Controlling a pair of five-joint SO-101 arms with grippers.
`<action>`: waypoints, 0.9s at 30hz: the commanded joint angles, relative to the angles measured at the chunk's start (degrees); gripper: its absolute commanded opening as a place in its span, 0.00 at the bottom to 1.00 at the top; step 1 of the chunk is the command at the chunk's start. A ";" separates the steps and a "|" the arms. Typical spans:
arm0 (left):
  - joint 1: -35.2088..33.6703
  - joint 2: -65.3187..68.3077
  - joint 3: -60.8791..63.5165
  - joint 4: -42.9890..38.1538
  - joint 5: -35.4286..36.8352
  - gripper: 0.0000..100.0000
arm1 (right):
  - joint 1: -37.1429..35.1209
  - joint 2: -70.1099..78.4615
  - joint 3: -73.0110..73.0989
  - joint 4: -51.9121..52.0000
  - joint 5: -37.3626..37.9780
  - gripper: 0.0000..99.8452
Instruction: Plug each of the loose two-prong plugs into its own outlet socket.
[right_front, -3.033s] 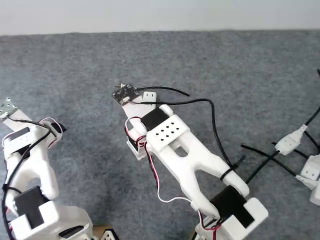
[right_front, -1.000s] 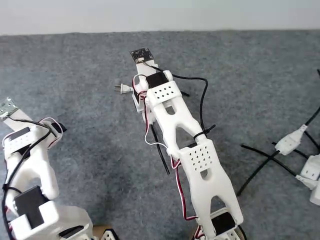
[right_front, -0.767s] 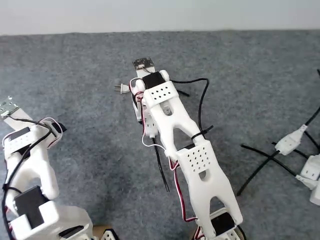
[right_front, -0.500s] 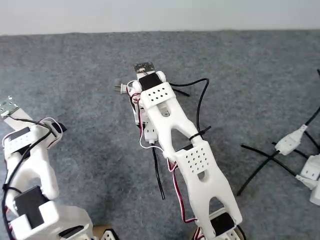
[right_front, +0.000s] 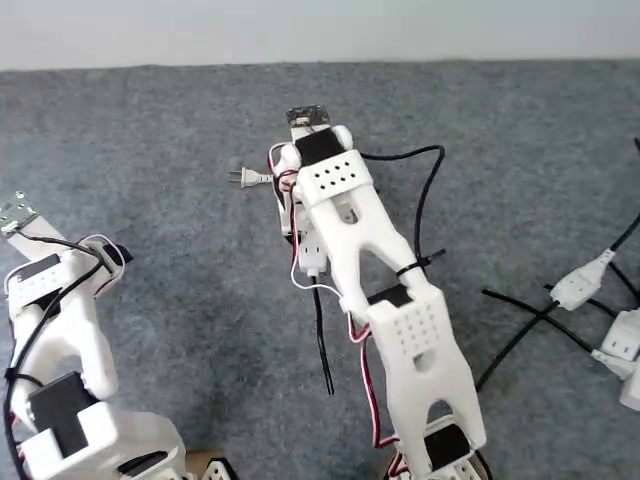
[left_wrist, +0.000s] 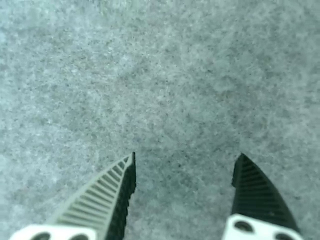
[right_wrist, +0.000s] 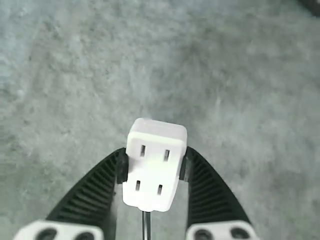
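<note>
— Entry one, outlet socket?
— White block (right_wrist: 155, 150), two pairs of slots, dark cord; clamped in the right claw (right_wrist: 154, 151) over the grey tabletop (right_front: 150, 150).
— Two-prong plug? Left claw?
— Plug (right_front: 245, 177), white, lying on the tabletop beside the right arm. Left claw (left_wrist: 184, 162) spread wide.

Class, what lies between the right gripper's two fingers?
A white socket, clamped by the fingers of the right gripper; the right wrist view shows it.

White arms (right_front: 345, 215), black ribbed pincer (right_wrist: 154, 152)
</note>
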 joint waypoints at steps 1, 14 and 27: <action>0.26 -0.53 -0.31 -1.41 -0.53 0.30 | 0.31 -10.95 9.23 -2.24 -1.05 0.01; 0.26 -0.53 -0.31 -1.41 -0.53 0.30 | -0.48 -38.90 64.44 -41.19 -0.62 0.01; 0.26 -0.53 -0.31 -1.41 -0.53 0.30 | -1.98 -35.30 70.68 -43.65 2.55 0.07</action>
